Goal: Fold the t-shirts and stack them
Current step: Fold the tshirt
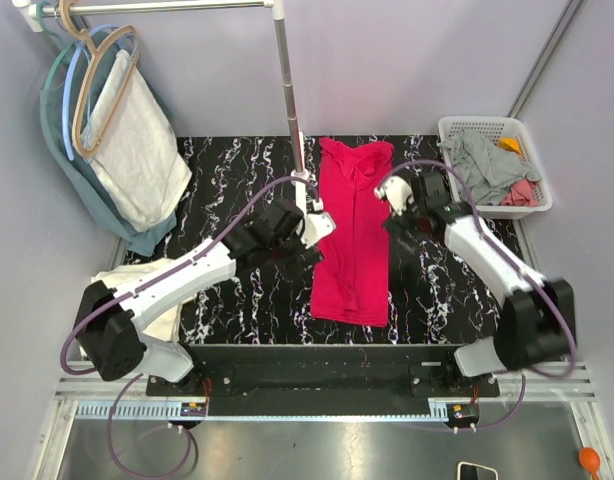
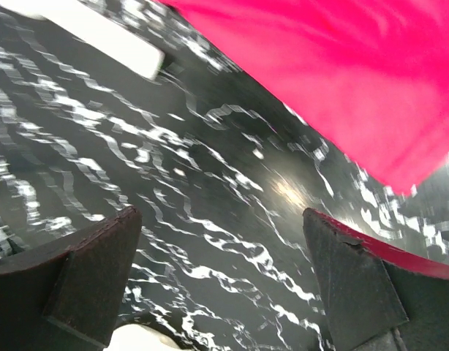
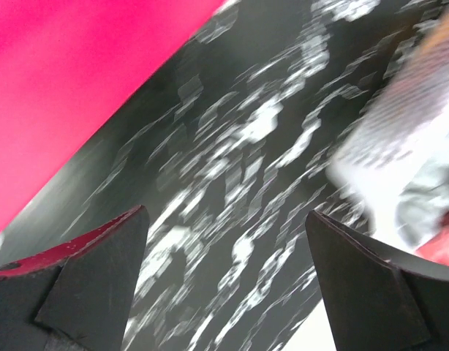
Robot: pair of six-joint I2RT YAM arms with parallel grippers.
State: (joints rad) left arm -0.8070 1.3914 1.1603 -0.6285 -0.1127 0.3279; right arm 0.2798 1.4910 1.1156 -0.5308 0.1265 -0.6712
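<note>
1. Your left gripper in the top view sits right at the left edge of the red t-shirt, about halfway down its length. The right gripper is across from it at the shirt's right edge. From up here you can't really tell how the fingers stand.
2. Same view: the shirt lies as a long narrow strip down the middle of the black marble table. A white cloth lies at the table's left side by the left arm. A white basket of clothes sits at the far right corner, and the rack pole stands just left of the shirt's far end.
3. Left wrist view: the fingers are spread wide with only marble between them. The shirt fills the top right, and its edge is clear of both fingers.
4. Right wrist view, pretty blurry: the fingers are spread wide here too, over marble. The shirt fills the top left and the basket is a smear on the right.
</note>
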